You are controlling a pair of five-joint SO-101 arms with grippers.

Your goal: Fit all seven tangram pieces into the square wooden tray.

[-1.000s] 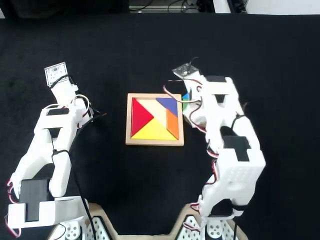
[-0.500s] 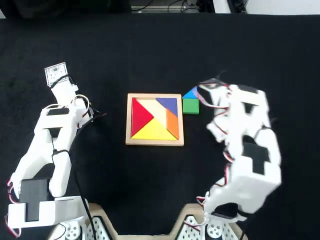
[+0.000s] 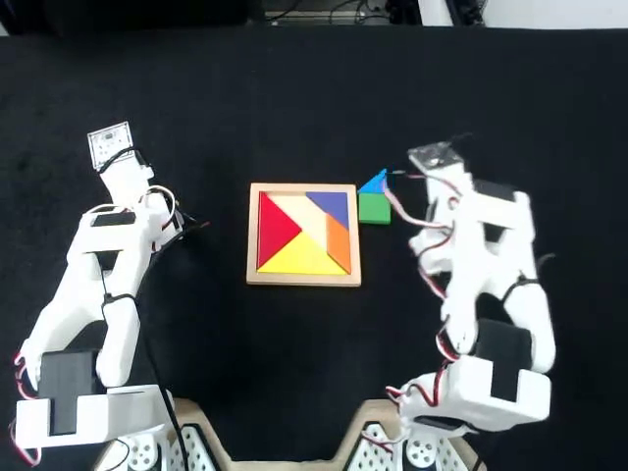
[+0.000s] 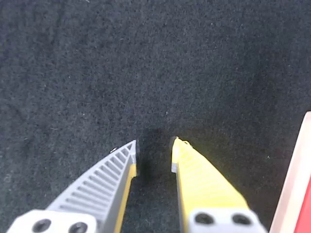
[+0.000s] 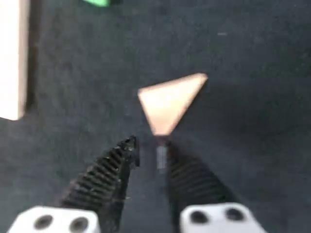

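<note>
A pale pink triangular tangram piece [image 5: 170, 99] lies on the black cloth [image 5: 252, 145] just beyond the right gripper [image 5: 149, 145], whose dark fingers [image 5: 104, 179] stand slightly parted, pinching nothing.

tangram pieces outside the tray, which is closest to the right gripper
The pale pink triangle, just ahead of the right gripper in its wrist view. The green square and small blue triangle lie farther off, beside the tray.
</note>
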